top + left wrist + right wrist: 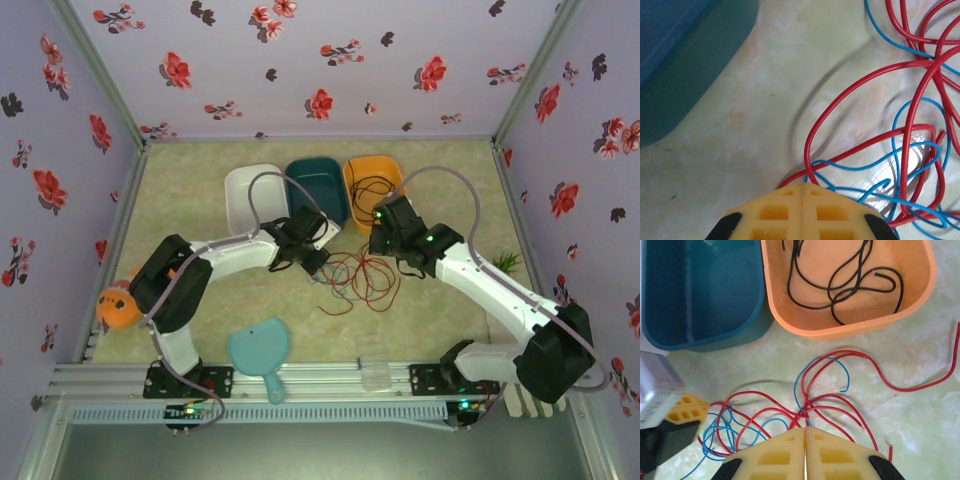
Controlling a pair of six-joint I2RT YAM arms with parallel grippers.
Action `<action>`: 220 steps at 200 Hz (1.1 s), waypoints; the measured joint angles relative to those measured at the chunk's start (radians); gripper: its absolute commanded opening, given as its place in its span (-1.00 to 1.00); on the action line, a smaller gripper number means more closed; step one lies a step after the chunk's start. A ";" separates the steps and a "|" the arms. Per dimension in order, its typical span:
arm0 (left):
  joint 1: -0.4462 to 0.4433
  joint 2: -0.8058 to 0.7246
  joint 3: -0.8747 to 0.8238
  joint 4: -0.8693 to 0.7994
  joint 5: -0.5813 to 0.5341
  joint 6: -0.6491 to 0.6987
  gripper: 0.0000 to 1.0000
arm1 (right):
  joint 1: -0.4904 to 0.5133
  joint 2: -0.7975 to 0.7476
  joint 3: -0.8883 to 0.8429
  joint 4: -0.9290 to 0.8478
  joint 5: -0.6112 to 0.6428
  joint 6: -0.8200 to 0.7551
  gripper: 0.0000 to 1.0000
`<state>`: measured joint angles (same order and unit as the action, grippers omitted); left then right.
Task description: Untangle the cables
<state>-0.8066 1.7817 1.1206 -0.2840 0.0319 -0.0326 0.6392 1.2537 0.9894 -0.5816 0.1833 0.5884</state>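
Task partly done: the black cable lies in the orange bin, while the red and blue cables lie tangled on the bench. I have the left claw pressed closed at the tangle and the right claw slightly open well above the table; I cannot tell whether the left one pinches a strand.

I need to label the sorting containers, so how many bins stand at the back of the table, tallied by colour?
White bin: 1
Teal bin: 1
Orange bin: 1
Total: 3
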 measured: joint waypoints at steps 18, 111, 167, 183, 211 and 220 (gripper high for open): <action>0.000 -0.028 -0.011 0.001 -0.008 -0.014 -1.00 | -0.011 0.013 -0.006 -0.008 0.000 0.014 -0.64; 0.002 -0.073 -0.017 0.034 0.016 -0.042 0.11 | -0.246 0.117 -0.114 -0.038 -0.051 0.082 -0.38; 0.002 0.002 0.086 0.005 0.149 0.071 0.10 | -0.246 0.142 -0.124 -0.023 -0.105 0.089 -0.29; 0.002 0.038 0.145 -0.023 0.195 0.111 -0.01 | -0.246 0.142 -0.125 -0.020 -0.112 0.093 -0.26; 0.002 0.094 0.226 -0.074 0.242 0.166 -0.12 | -0.246 0.140 -0.132 -0.010 -0.125 0.096 -0.19; 0.002 0.113 0.248 -0.094 0.253 0.179 -0.12 | -0.246 0.140 -0.136 -0.008 -0.128 0.096 -0.17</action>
<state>-0.8051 1.8950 1.3685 -0.3779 0.2844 0.1467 0.3927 1.3933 0.8536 -0.5896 0.0551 0.6846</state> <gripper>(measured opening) 0.444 0.403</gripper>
